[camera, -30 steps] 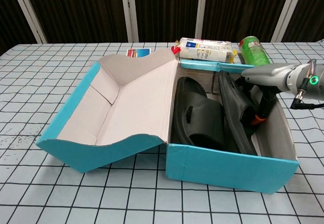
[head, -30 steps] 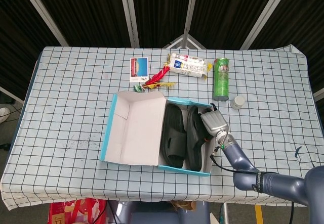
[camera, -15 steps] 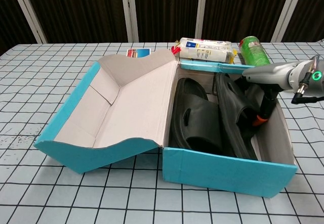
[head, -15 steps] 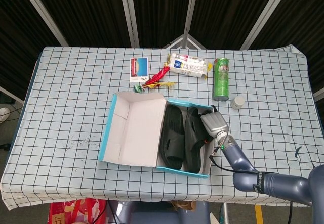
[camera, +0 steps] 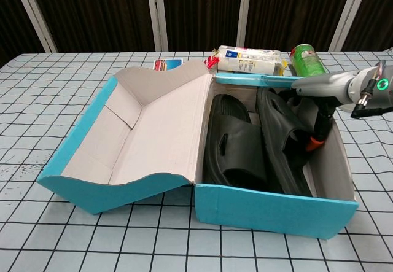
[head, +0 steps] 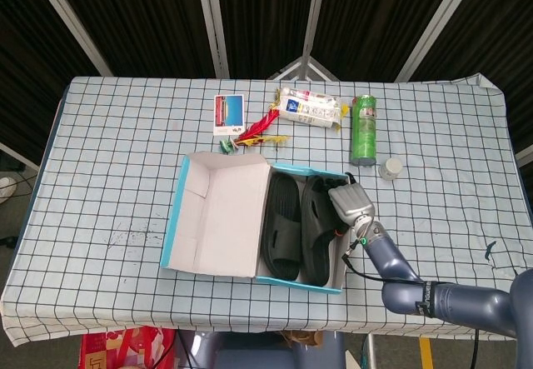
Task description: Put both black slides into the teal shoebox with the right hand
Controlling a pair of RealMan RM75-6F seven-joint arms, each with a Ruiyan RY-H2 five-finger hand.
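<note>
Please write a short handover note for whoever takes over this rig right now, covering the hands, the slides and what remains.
Right hand: reaching into the right end of the teal shoebox, fingers pointing down against the right black slide; whether it grips the slide is unclear.
Left hand: not in view.
Left black slide: in the box, beside the open lid.
Right black slide: in the box, leaning at a tilt rather than lying flat.
Done: both slides are inside the box.
Left: probably settle the right slide flat, then withdraw the right hand.
</note>
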